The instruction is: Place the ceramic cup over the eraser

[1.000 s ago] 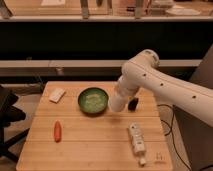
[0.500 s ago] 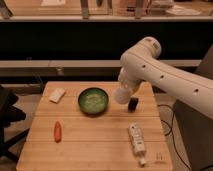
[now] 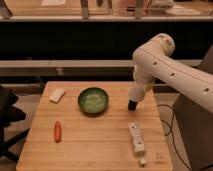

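Note:
The eraser is a small dark block on the wooden table, just right of the green bowl. My gripper hangs at the end of the white arm, well above the table and not touching the eraser. A pale tapered shape sits at the arm's end above the eraser. It may be the ceramic cup, but I cannot tell it apart from the gripper.
A long white bottle lies near the table's front right. A flat white pad lies at the back left and a small orange-red object at the left. A dark chair stands left of the table.
The arm's elbow has swung up and to the right. The arm's end has moved right, toward the eraser, and a little higher.

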Motion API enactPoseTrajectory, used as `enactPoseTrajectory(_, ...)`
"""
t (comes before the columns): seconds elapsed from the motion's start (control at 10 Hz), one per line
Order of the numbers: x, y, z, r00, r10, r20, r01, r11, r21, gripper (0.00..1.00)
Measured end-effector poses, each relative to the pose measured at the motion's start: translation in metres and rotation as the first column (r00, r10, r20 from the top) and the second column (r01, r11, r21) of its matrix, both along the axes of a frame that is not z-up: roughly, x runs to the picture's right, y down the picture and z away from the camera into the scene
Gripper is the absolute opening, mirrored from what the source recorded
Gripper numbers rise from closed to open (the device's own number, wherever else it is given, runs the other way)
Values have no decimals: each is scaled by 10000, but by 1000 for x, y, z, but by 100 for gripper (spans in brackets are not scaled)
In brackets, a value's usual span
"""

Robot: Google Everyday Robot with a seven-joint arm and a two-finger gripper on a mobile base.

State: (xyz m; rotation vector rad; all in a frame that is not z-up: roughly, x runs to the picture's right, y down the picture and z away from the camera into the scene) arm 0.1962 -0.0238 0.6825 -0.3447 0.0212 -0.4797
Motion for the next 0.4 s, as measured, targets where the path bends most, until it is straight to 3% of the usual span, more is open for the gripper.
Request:
enactPoseTrajectory(0.3, -5, 4, 9, 9996, 263, 92, -261, 9995, -177, 27)
enactPoseTrajectory(0.4, -9, 6, 13, 9994, 297, 175, -293, 9992, -259, 39)
